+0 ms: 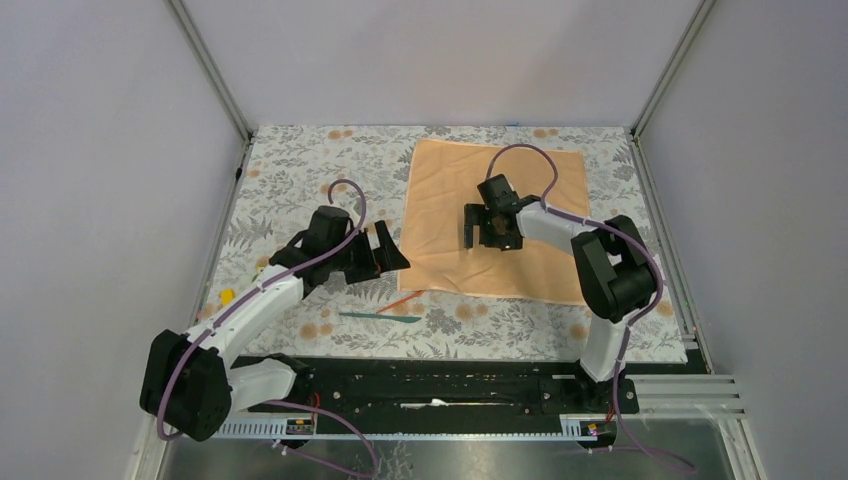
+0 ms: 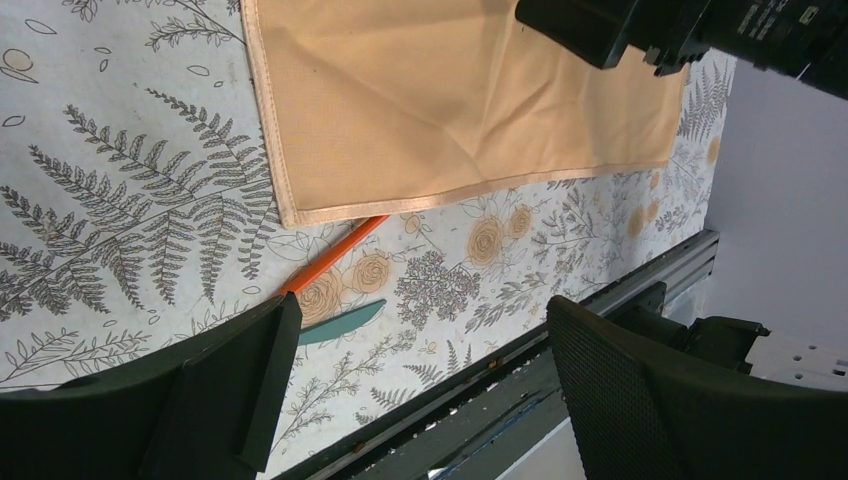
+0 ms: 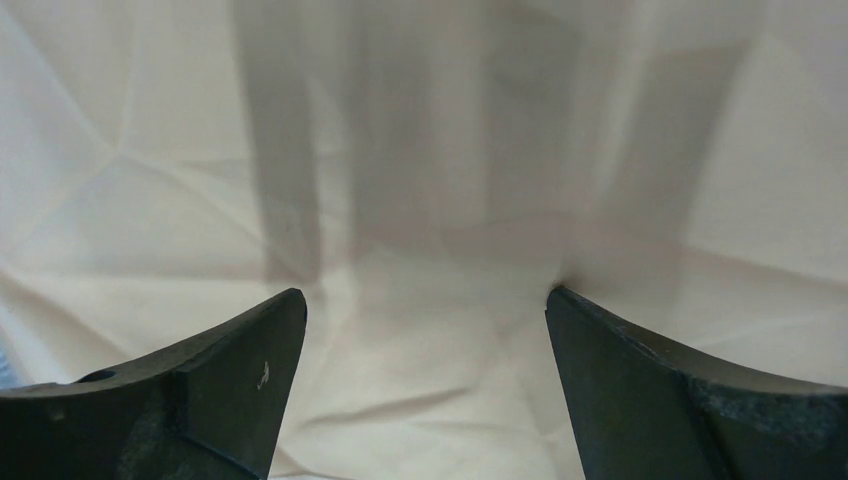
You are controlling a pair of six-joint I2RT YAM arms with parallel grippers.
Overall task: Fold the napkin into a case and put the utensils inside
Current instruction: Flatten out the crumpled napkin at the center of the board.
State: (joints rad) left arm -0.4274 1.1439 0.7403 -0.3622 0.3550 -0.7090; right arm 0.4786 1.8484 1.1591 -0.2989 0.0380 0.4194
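Top external view: plain peach napkin (image 1: 445,215) spread flat, both pincers spread wide.
Soft creased square near the floral tablecloth's (image 1: 300,170) far edge; right gripper (image 1: 480,228) over its middle, left gripper (image 1: 390,250) beside its near-left corner, by the thin plastic teal utensil (image 1: 380,316) and orange-red utensil (image 1: 405,299).

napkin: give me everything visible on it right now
The napkin is a plain peach-orange square of soft cloth with a stitched hem. It lies spread flat and unfolded, with shallow creases, on the floral tablecloth, far side, right of centre. The open right gripper is low over its middle; contact is unclear. The orange utensil meets its near left corner; the teal one lies apart.
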